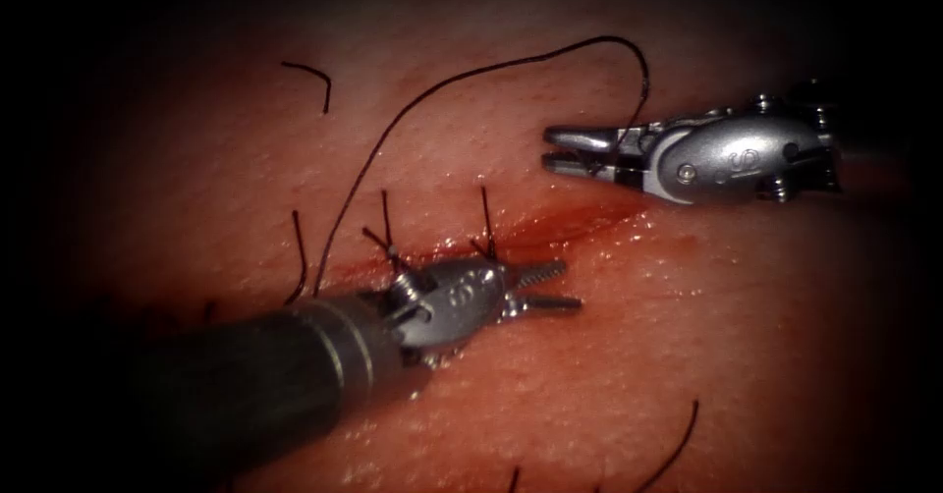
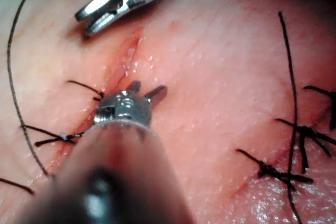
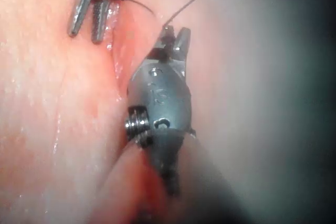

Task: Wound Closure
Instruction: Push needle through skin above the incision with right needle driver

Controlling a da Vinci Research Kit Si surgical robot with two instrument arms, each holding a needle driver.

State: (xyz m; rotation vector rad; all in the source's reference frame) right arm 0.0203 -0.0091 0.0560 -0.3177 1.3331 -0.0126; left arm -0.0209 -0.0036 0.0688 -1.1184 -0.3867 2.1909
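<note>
Black thread (image 1: 413, 110) arcs from the cut's (image 1: 550, 226) left end up and across to the right hand (image 1: 550, 151). Left hand (image 1: 560, 287) hovers over the cut beside two tied stitches (image 1: 486, 247), jaws narrowly parted, holding nothing. Right hand sits right of the cut, jaws nearly closed; whether they pinch the thread is unclear. Needle location cannot be determined.

thread (image 1: 413, 100): dark, looping over tissue (image 1: 688, 336) | cut (image 1: 550, 230): red, partly stitched
</note>
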